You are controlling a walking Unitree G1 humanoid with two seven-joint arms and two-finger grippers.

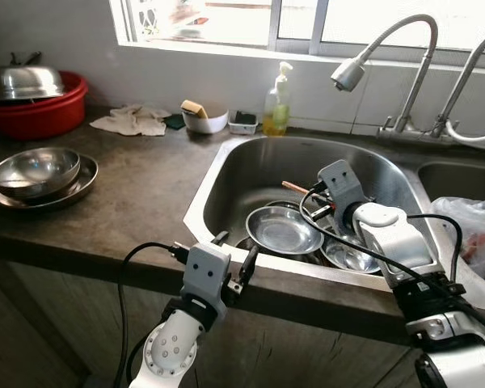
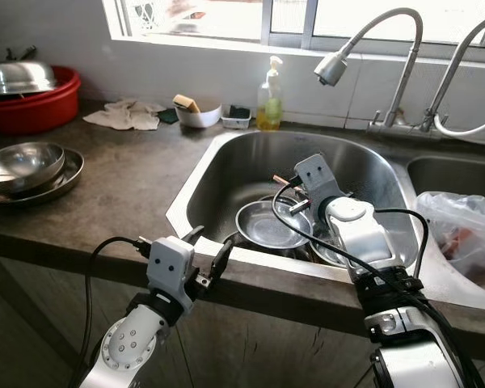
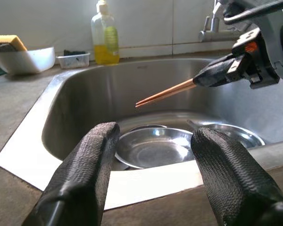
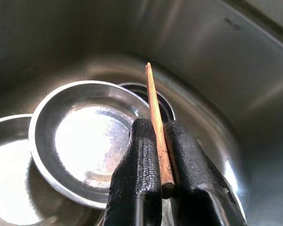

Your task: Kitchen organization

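Note:
My right gripper (image 1: 317,200) is shut on a pair of wooden chopsticks (image 4: 156,127) and holds them over the steel sink (image 1: 250,166), their tips pointing toward the sink's left wall. Below them lie a round steel plate (image 1: 284,229) and a second steel dish (image 1: 345,254) on the sink floor. The chopsticks (image 3: 167,92) also cross the left wrist view. My left gripper (image 1: 234,260) hovers open at the counter's front edge, just before the sink rim, with nothing between its fingers (image 3: 87,169).
A soap bottle (image 1: 276,101), a white bowl with a sponge (image 1: 204,118) and a small tray sit behind the sink. Stacked steel bowls (image 1: 37,174) and a red basin (image 1: 39,113) stand at the left. Two faucets (image 1: 388,61) rise at the back right; a plastic bag (image 1: 475,230) lies right.

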